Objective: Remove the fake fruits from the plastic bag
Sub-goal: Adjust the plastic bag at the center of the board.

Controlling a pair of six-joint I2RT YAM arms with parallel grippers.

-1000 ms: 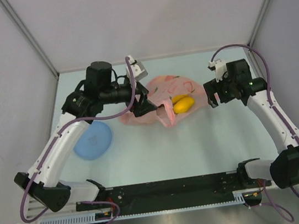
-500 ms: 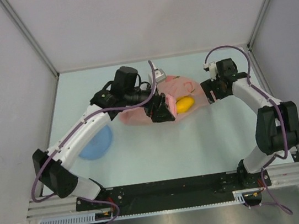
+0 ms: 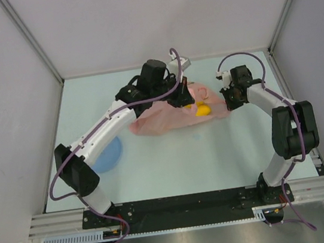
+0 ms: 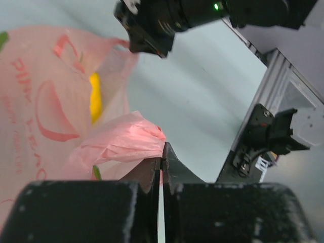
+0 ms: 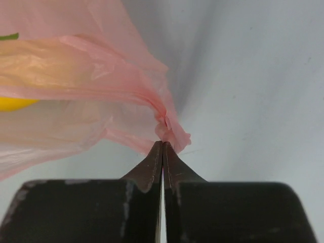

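The pink plastic bag (image 3: 165, 119) lies flat at the middle back of the table. A yellow fake fruit (image 3: 202, 110) shows through its right part; a second yellow one shows just behind it. My left gripper (image 3: 183, 98) is over the bag's far side, shut on a bunched fold of the bag (image 4: 124, 142), its tips (image 4: 162, 148) pressed together. From the right, my right gripper (image 3: 227, 104) is shut on the bag's right corner (image 5: 169, 132). The yellow fruit appears through the film in the left wrist view (image 4: 94, 97) and the right wrist view (image 5: 14, 104).
A round blue plate (image 3: 109, 158) lies left of the bag, partly under my left arm. Grey walls close in the table on the left, back and right. The right arm's wrist (image 4: 157, 23) hangs just beyond the bag in the left wrist view.
My left gripper swung right and farther back over the bag and shut on a fold. The right gripper moved in to the bag's right corner and shut on it.
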